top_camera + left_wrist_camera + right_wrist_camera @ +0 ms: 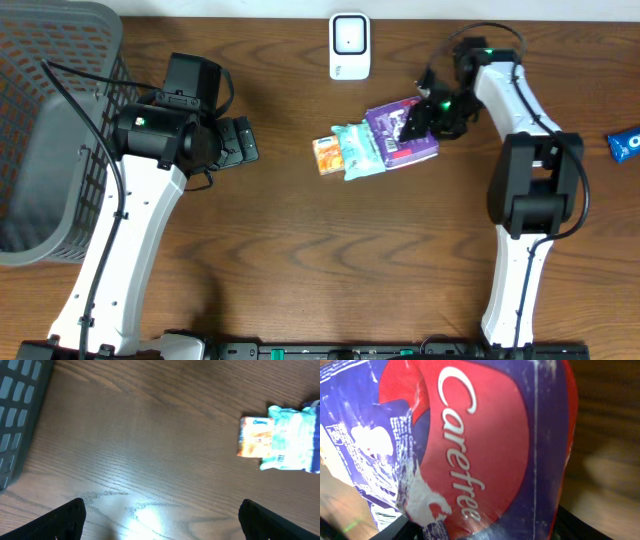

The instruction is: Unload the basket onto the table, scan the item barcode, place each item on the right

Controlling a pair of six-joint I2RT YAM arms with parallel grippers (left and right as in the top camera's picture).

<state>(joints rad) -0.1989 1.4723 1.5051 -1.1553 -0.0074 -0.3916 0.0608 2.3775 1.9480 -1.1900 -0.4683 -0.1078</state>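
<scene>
The purple package (388,122), printed with the word Carefree, is seen lying on the wooden table (330,260) a little right of centre, in the far half. It rests at the right end of a small cluster, touching a teal packet (360,150), with an orange packet (326,155) at the left end. The right gripper (418,122) is lowered onto the package's right part. In the right wrist view the package fills nearly the whole frame, and it cannot be told whether the claw is clamped on it or merely set around it. A white scanner (349,45) is placed at the far edge, just beyond the cluster. The left gripper (245,140) is held above bare wood left of the cluster, its jaws spread wide with nothing between them. A grey basket (60,60) is found at the far left, and a blue packet (626,143) at the right edge.
</scene>
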